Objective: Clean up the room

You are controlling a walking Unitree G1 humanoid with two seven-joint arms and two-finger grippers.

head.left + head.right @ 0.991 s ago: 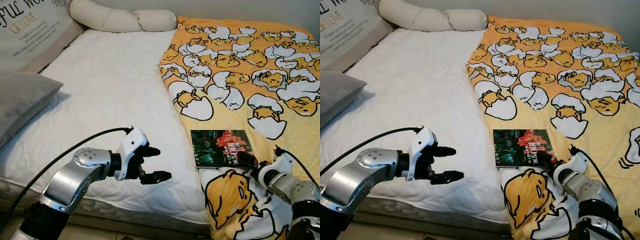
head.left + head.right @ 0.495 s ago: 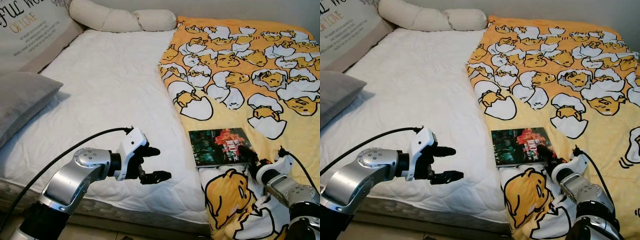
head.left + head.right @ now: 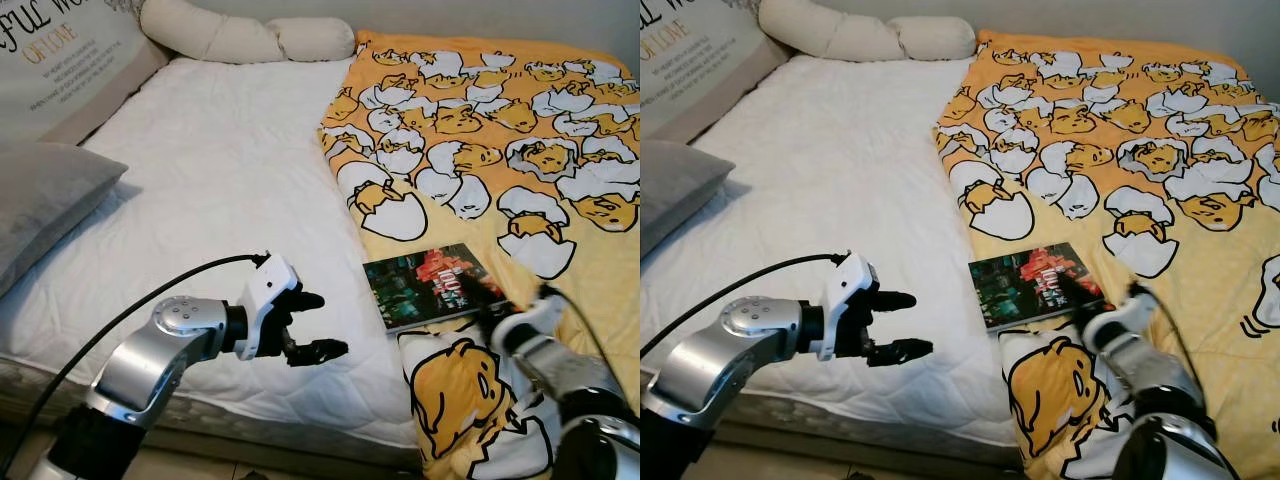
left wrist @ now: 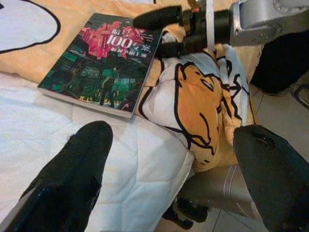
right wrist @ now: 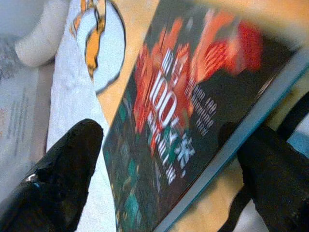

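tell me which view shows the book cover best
The left wrist view: the book lies whole and sharp, cover up, with the right gripper at its corner. The right wrist view is close but blurred and cropped. The eye views show it whole but small, on the yellow blanket by the white mattress.
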